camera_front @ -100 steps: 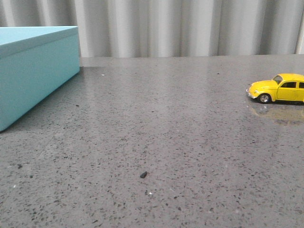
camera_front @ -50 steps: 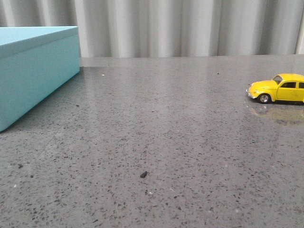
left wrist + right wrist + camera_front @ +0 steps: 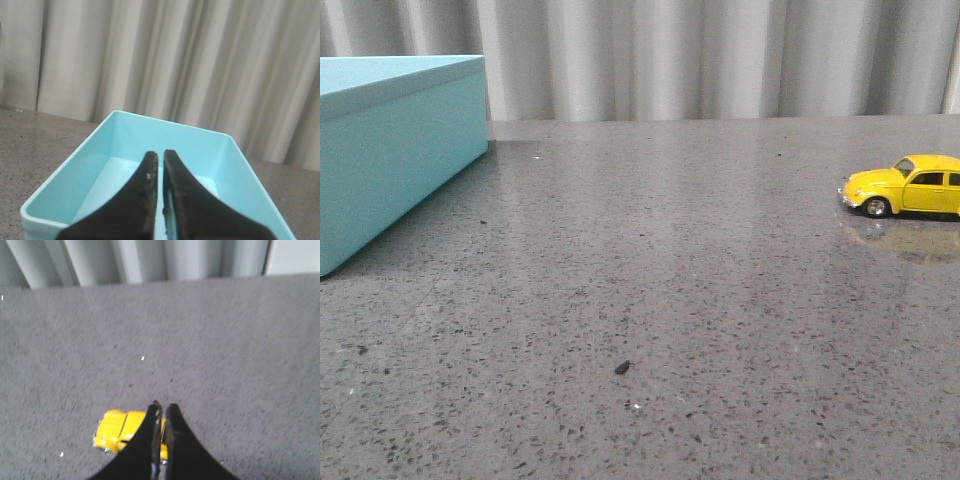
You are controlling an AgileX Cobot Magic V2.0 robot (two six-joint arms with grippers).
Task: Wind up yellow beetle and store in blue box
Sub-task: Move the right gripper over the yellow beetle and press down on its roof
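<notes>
The yellow beetle (image 3: 908,186) stands on the grey table at the far right, nose pointing left, cut off by the picture's edge. The blue box (image 3: 400,150) sits at the far left. No gripper shows in the front view. In the left wrist view my left gripper (image 3: 161,154) hangs over the blue box (image 3: 125,150), whose inside is bare; its fingers are shut with nothing between them. In the right wrist view my right gripper (image 3: 163,408) hovers above the yellow beetle (image 3: 119,430), shut and apart from it, hiding the car's rear part.
The speckled grey table (image 3: 680,270) spans between box and car. A small dark crumb (image 3: 622,368) lies near the front middle. A pleated grey curtain (image 3: 720,60) closes the back.
</notes>
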